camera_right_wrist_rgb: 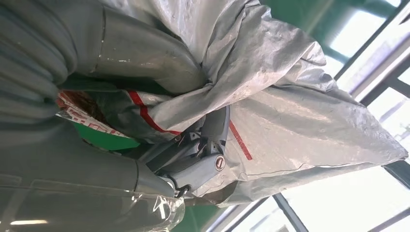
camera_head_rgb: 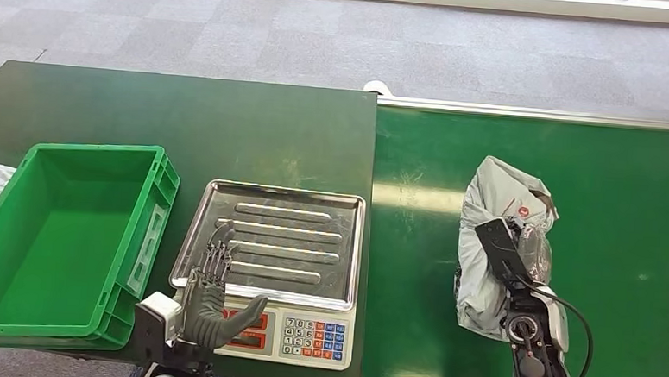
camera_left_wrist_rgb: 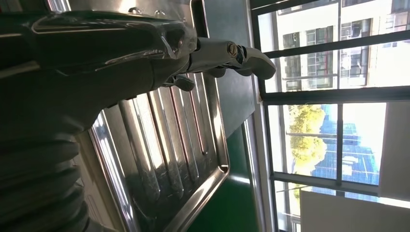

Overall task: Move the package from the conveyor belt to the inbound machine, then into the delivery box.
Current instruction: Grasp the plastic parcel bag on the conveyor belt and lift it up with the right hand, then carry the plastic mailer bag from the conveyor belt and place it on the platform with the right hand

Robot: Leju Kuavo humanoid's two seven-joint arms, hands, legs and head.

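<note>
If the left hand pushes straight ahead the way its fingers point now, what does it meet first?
Probably the steel scale tray: the left hand is open, fingers aimed across it. Height above the tray is unclear, so it might pass above.

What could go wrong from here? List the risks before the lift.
1. The right hand grips only bunched film of the grey package; the loose bag may sag or slip out.
2. The left hand hovers over the scale's steel tray, where the package may need to land.
3. The dangling bag could catch the table's edge while crossing from the conveyor belt.

left robot hand (camera_head_rgb: 211,296) spread, right robot hand (camera_right_wrist_rgb: 193,145) apparently clenched
</note>
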